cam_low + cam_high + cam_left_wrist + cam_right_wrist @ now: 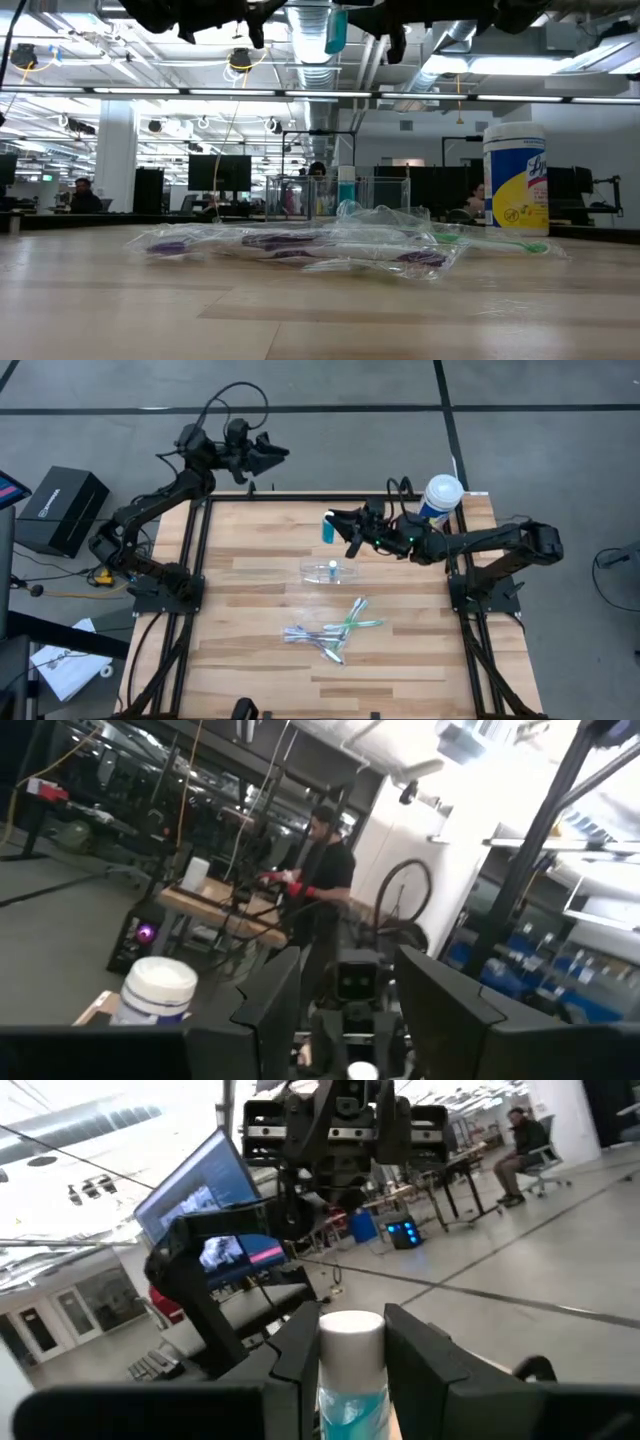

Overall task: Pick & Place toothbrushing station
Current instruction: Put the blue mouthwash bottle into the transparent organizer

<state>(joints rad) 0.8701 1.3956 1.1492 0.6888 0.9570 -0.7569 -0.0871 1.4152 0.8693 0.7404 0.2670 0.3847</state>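
My right gripper [338, 528] hangs high over the table's far middle, shut on a small blue tube [327, 529] with a white cap [350, 1335]. The low view shows this tube [336, 30] far above the wood. A clear plastic container [332, 571] stands on the table below it, with another blue tube [346, 188] upright inside. Several wrapped green and purple-white toothbrushes [335, 632] lie flat nearer the front. My left gripper [272, 455] is open and raised beyond the table's far edge, with nothing between its fingers [270, 1010]. My right gripper pinches the tube by its white cap, between its two fingers. The fingers reach in about level from the table's right side and lie across the tube. The tube stands roughly upright, cap up, lifted well clear of the table.
A white-lidded yellow-and-blue canister [441, 498] stands at the table's far right corner, close to my right arm. A black box [62, 508] sits on the floor to the left. In the room beyond, a person [325, 870] stands at another bench.
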